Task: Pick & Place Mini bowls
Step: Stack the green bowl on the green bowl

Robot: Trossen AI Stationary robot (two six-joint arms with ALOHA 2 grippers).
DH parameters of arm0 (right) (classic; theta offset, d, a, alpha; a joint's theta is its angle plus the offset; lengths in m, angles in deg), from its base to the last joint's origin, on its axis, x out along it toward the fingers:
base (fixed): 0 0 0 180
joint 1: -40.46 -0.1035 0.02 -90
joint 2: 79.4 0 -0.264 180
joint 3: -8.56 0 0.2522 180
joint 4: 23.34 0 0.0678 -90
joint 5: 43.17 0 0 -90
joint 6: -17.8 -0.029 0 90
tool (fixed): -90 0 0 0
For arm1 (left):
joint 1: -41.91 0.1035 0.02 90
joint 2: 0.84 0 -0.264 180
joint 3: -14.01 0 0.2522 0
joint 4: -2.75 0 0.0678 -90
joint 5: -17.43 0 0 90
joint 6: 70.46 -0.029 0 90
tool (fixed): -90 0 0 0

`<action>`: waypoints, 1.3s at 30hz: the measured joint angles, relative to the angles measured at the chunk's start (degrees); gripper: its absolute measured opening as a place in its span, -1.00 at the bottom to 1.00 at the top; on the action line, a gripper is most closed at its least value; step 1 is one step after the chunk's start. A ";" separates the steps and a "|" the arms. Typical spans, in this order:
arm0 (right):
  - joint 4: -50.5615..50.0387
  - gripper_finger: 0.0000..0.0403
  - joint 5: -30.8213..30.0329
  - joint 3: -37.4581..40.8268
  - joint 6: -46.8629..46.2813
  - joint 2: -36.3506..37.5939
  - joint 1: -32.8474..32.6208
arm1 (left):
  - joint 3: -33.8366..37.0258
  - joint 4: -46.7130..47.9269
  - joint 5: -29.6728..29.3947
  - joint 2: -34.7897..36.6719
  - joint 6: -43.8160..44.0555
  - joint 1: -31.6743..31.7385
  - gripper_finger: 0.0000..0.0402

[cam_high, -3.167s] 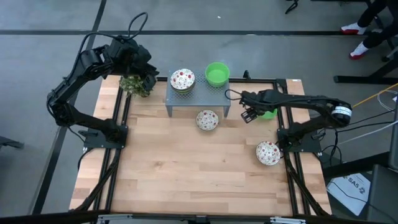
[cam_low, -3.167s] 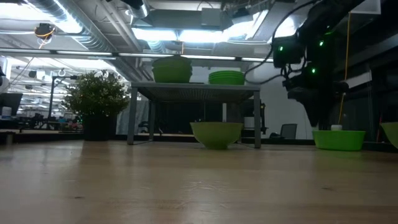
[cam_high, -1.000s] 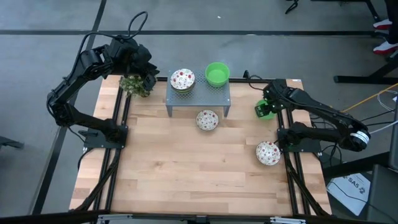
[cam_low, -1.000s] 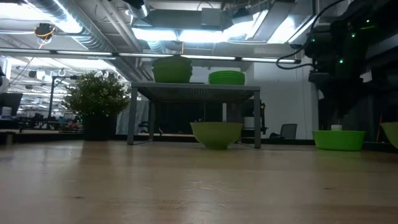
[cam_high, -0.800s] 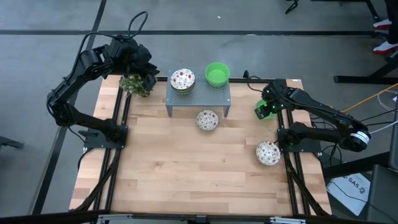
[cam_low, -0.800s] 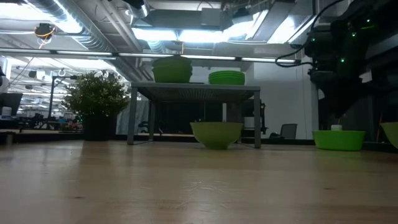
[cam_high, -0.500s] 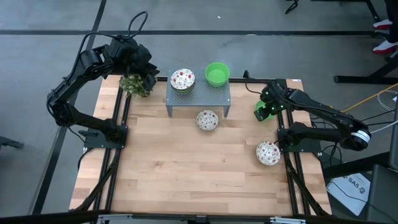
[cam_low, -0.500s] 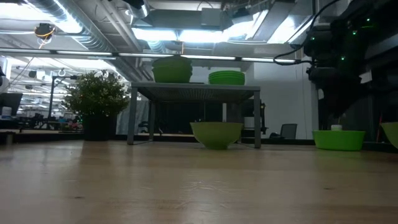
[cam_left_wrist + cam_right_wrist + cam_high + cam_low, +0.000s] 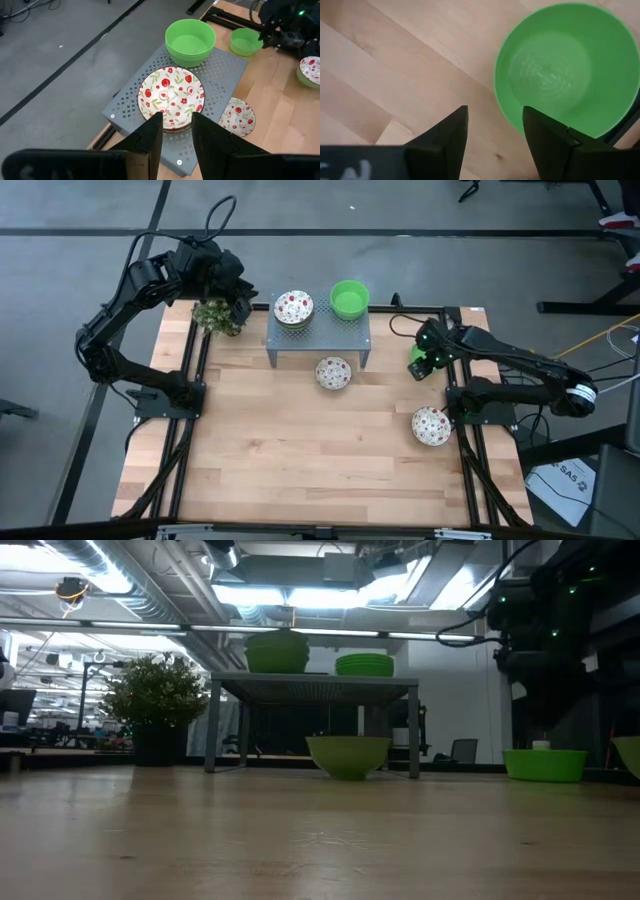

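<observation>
**Two scraps of print, neither fully legible**

In the high view, a white sheet [image 9: 568,480] lying on the floor off the table's near right corner carries dark print. It appears to read "SAS", followed by a further character too small to make out.

In the right wrist view, the dark body of the right gripper [image 9: 495,125] bears white lettering at the picture's edge. It is cut off, and only something like an "N" can be told.

Pale wood-grain table [image 9: 300,440], grey perforated metal stand [image 9: 220,75], and seemingly glossy green bowl [image 9: 565,65].
</observation>
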 joint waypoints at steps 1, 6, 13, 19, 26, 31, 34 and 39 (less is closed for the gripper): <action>-0.13 -0.07 -0.49 0.00 -0.37 -0.60 -0.29 | 0.00 -0.07 0.00 0.00 0.02 0.00 -0.51; 0.21 -0.07 -1.25 0.00 -0.66 -5.11 -1.34 | 0.00 -0.23 0.00 0.00 0.02 -0.01 -0.51; 2.62 -0.07 -3.33 0.00 -1.08 -10.68 -1.46 | 0.00 -0.23 0.00 0.00 0.02 -0.01 -0.51; 3.29 -0.15 -3.39 0.00 -1.08 -12.35 -1.44 | 0.00 -0.26 0.02 0.00 0.02 -0.01 -0.51; 4.26 -0.61 -3.40 0.00 -1.06 -12.81 -1.44 | 0.00 -0.63 0.02 0.00 0.02 -0.01 -0.51; 5.70 -0.95 -3.39 0.00 -0.88 -12.81 -1.44 | 0.00 -0.63 0.02 0.00 0.02 -0.01 -0.51; 6.23 -0.94 -3.21 0.00 -1.01 -12.79 -1.44 | 0.00 -0.63 0.02 0.00 0.02 -0.01 -0.51; 6.18 -0.97 -3.19 0.00 -1.78 -12.79 -1.44 | 0.00 -0.63 0.02 0.00 0.02 -0.01 -0.51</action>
